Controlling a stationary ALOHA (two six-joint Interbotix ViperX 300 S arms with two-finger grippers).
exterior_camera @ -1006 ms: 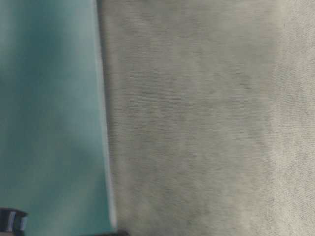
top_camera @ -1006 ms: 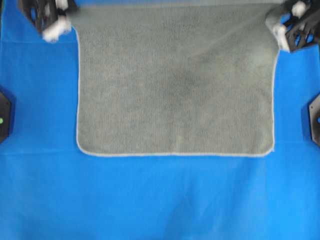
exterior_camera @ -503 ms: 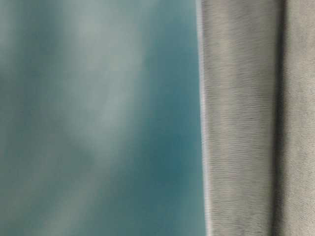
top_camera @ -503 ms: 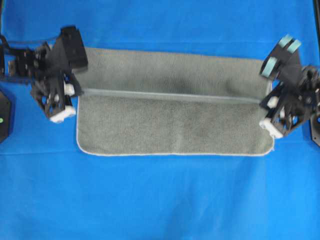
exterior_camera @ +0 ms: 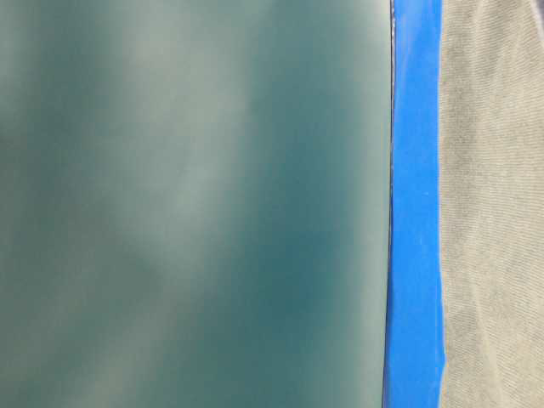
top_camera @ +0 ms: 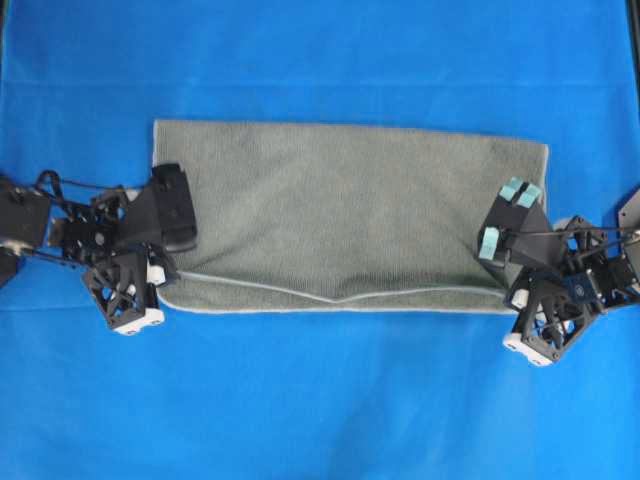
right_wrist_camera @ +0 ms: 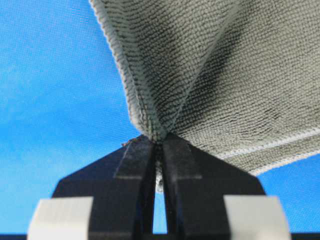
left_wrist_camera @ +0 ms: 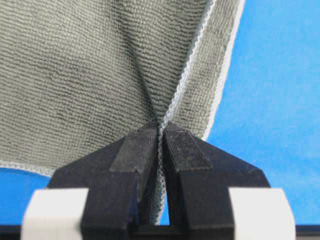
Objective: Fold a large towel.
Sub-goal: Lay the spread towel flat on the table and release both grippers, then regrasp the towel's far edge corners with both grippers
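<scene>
Grey-green terry towel [top_camera: 340, 215] with pale stitched edge lies folded double on the bright blue cloth [top_camera: 320, 400].
Left gripper [left_wrist_camera: 161, 131] pinches its near-left corner, right gripper [right_wrist_camera: 158, 142] clamps its near-right corner, both low.

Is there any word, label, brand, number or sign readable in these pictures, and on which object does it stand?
None: no text, label, brand, number or sign can be read in any view.
The towel, the blue cloth, the left gripper and the right gripper show no print.

Left gripper [left_wrist_camera: 161, 142] pinched closed, right gripper [right_wrist_camera: 159, 147] likewise (both low)
</scene>
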